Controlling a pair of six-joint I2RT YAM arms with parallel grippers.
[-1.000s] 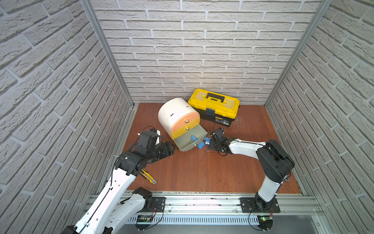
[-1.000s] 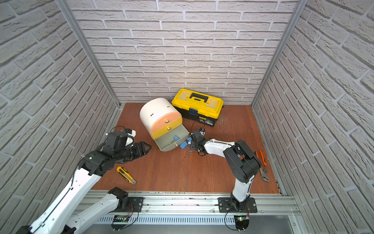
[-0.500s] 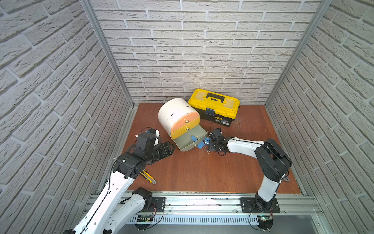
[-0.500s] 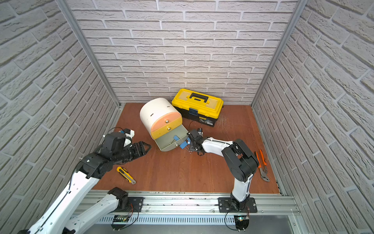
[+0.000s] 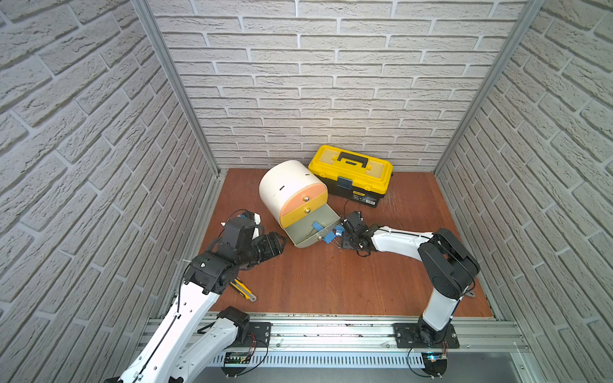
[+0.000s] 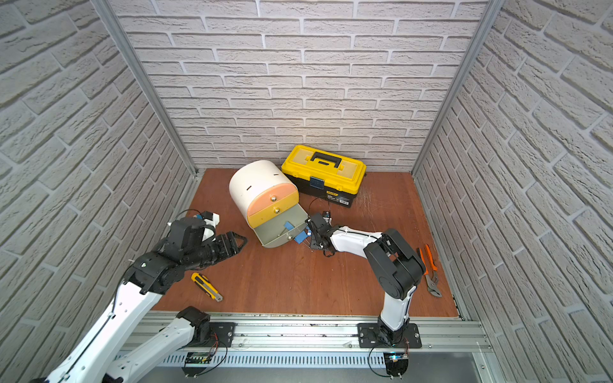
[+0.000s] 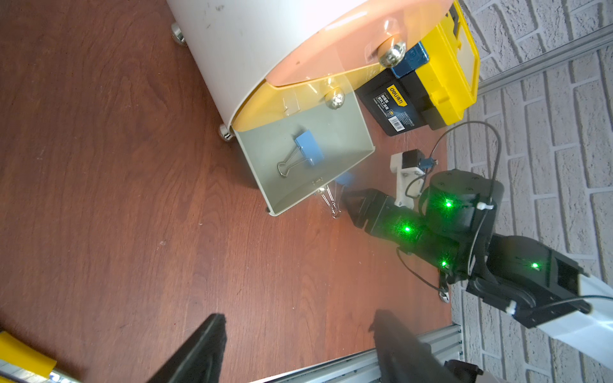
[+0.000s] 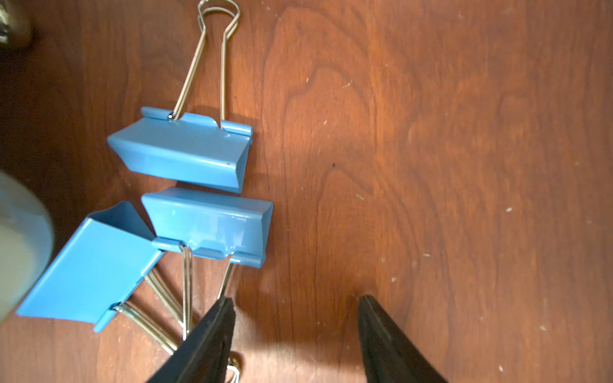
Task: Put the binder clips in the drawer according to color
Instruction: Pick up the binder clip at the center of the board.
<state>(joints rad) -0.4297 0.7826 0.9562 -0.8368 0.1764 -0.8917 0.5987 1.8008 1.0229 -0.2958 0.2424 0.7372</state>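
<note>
In both top views blue binder clips (image 5: 330, 237) lie on the counter at four o'clock of the open grey drawer (image 5: 300, 232); the left wrist view shows the left gripper (image 7: 298, 326) apart and empty, with a blue clip (image 7: 308, 152) inside the drawer; the right wrist view shows the right gripper (image 8: 295, 301) apart beside overlapping wire handles (image 8: 186, 291), so closing risks snagging two clips.

Four blue binder clips (image 8: 179, 152), maybe; one cabinet (image 5: 282, 189), toolbox (image 5: 351, 172), knife (image 6: 205, 287), pliers (image 6: 429, 270).

top views: high over front rail (image 5: 331, 328), facing down toward 12 o'clock, far, both covering the whole wooden floor (image 5: 315, 282) | left wrist: low at 8 o'clock, facing 2 o'clock, mid-range on grey drawer (image 7: 338, 132) | right wrist: very near, looking down on blue binder clips (image 8: 209, 222) beside that drawer's front, an area the left wrist view shares
</note>
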